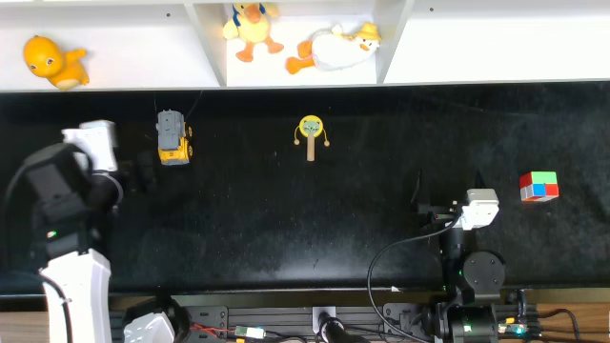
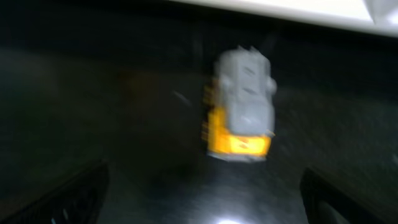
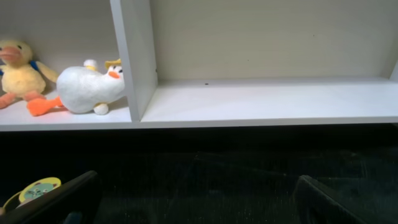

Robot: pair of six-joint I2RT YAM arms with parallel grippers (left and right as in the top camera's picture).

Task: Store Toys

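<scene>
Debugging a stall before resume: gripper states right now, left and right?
Left gripper: open, holding nothing; yellow-and-grey toy truck lies ahead of the jaws.
Right gripper: open, holding nothing.

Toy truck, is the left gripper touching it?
Apart. In the left wrist view, bare dark table separates the toy truck from the open left gripper on both sides.

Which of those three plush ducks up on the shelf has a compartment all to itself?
The orange duck, alone in the left compartment of the shelf. The yellow duck and the white duck share the middle one.
</scene>
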